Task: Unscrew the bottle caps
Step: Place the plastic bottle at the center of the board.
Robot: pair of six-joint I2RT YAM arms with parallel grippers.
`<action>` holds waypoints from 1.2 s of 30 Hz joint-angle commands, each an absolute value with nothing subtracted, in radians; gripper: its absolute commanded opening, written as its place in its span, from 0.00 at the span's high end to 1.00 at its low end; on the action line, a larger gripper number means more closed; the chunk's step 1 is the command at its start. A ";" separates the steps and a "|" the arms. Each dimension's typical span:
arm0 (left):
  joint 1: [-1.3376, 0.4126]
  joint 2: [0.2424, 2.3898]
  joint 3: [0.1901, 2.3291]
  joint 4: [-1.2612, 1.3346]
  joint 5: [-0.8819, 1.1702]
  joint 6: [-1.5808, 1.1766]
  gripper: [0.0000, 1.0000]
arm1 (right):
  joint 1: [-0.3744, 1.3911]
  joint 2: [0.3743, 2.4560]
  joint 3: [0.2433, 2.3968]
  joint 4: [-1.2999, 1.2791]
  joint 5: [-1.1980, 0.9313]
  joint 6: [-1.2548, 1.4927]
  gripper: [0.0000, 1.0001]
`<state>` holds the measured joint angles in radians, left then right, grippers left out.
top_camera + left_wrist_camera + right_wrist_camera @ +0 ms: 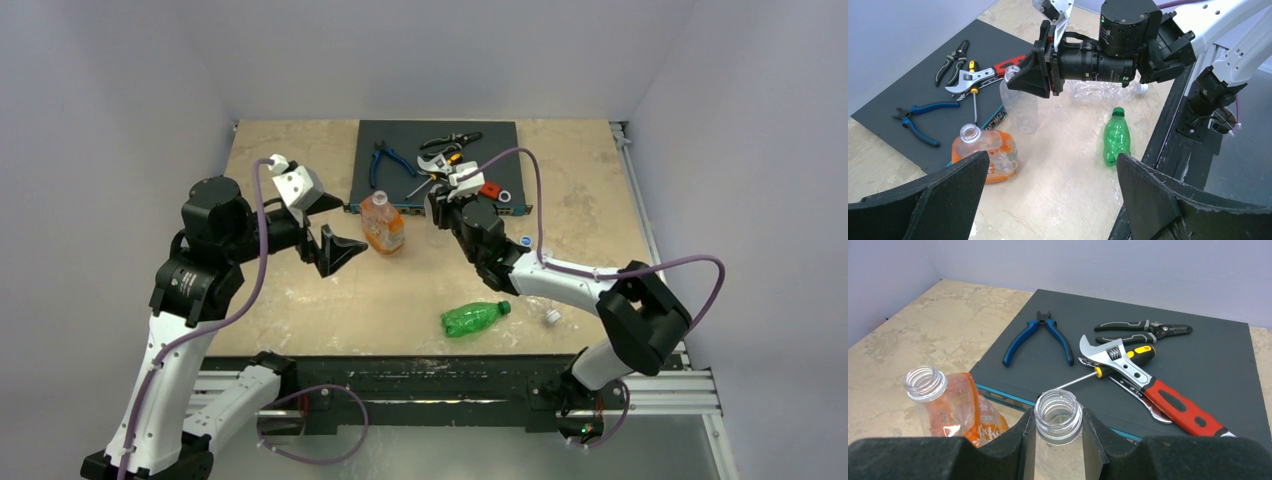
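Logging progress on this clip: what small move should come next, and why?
Probably the right end effector releases the clear crinkled plastic bottle: its neck is already capless, while the green plastic bottle lying on its side has its green screw cap on.

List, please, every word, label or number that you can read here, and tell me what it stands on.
None reads for certain.
Orange label on the squat bottle: white lettering, too crumpled and blurred to read.
Green bottle: no lettering shows.
Clear bottle held in the right gripper: no lettering shows.
Adjustable wrench: no legible marking.
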<state>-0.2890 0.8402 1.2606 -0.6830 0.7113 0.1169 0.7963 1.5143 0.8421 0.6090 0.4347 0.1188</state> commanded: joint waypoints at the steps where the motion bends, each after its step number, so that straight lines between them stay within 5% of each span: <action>1: -0.290 0.832 1.269 -0.654 0.734 0.139 0.00 | 0.799 1.532 0.832 0.701 0.476 0.109 1.00; 6: -0.290 0.831 1.269 -0.657 0.739 0.145 0.00 | 0.799 1.535 0.825 0.689 0.493 0.125 0.98; 18: -0.290 0.836 1.276 -0.642 0.754 0.140 0.00 | 0.799 1.516 0.840 0.628 0.499 0.131 0.39; 30: -0.290 0.838 1.285 -0.630 0.767 0.131 0.00 | 0.799 1.496 0.877 0.558 0.465 0.158 0.22; 36: -0.290 0.850 1.303 -0.631 0.766 0.130 0.00 | 0.798 1.399 0.869 0.437 0.503 0.202 0.02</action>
<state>-0.2890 0.8421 1.2606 -0.6670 0.7433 0.1246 0.7963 1.5005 0.8371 0.5064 0.4778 0.1574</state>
